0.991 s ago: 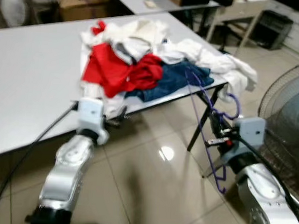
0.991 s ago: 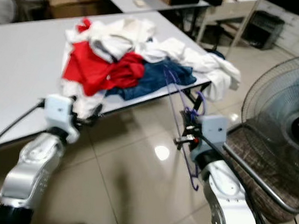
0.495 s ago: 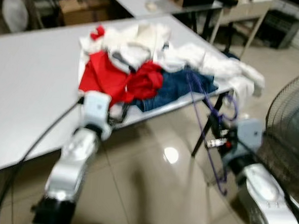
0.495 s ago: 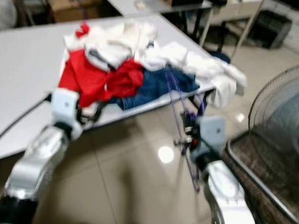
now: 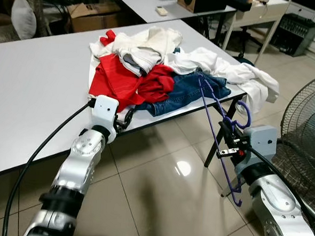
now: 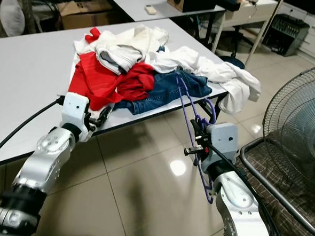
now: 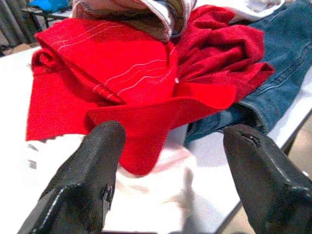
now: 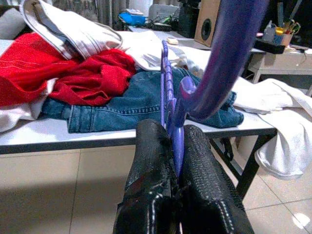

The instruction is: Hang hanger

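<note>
Clamping the purple hanger (image 5: 219, 130), right gripper (image 8: 176, 161) nearest, fingers (image 8: 148, 165) pressed together on the thin neck just below the hook, out over the tiled floor (image 5: 158, 198) beside the table's near corner. Hanger held off the floor, upper end up in the air in front of the blue jeans (image 5: 183, 87), hook (image 5: 244, 113) curling up beside the wrist, lower end (image 5: 238, 200) hanging down by the silver forearm.

Reaching to the table's front edge, left gripper (image 7: 170, 146) with fingers (image 7: 92, 165) spread wide and nothing between them, poised just before the red garment (image 7: 122, 83) and the white cloth (image 7: 161, 195) under it.

Piled on the grey table (image 5: 31, 89): red garment in front, jeans to its right, white clothes (image 5: 146, 40) heaped behind and trailing off the right corner (image 5: 261, 84).

Standing at far right, a wire-caged fan (image 6: 301, 121) beside a chair frame with checked fabric (image 6: 272, 168). Farther back, more tables, a cardboard box (image 5: 91, 15) and a speaker (image 5: 199, 0).
</note>
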Robot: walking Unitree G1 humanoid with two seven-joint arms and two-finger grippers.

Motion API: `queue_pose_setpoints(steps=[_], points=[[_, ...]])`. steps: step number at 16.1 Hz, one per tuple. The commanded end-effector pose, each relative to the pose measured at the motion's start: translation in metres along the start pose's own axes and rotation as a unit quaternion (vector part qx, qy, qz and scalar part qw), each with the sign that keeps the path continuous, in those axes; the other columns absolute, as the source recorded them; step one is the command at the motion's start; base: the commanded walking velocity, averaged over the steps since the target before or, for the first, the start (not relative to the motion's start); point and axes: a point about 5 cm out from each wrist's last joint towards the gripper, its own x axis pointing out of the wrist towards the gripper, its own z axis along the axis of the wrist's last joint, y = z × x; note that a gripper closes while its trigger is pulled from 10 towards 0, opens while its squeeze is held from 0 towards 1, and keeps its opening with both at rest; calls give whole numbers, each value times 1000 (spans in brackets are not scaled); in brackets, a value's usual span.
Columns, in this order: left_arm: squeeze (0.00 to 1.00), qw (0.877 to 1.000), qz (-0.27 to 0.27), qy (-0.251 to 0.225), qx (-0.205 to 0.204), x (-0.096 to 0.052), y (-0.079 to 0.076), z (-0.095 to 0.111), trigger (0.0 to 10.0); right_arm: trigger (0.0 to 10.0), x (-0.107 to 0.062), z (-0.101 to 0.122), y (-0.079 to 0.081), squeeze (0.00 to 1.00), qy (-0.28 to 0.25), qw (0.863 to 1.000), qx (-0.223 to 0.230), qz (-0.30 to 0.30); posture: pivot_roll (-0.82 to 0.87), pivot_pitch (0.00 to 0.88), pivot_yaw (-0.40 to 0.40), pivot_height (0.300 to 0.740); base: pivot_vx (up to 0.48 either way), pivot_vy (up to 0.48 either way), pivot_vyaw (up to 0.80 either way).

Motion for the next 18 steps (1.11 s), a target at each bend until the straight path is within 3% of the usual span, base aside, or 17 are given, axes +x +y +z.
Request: queue_pose_setpoints(steps=[1,5,11,18], points=[[0,1000,15,-6,5,4,6,3,0,10000,1,5,2,0,-12,1000,-4,13,-132,30,32,740,0,0,0],[0,999,48,6,20,18,21,2,0,10000,0,4,8,0,-12,1000,-6,16,-155,21,55,740,0,0,0],[0,999,29,12,10,30,17,-1,0,10000,-4,0,12,0,-6,1000,-12,25,-167,14,68,740,0,0,0],[0,999,32,-2,-13,33,21,2,0,10000,-3,-2,13,0,-1,999,-20,34,-160,16,58,740,0,0,0]])
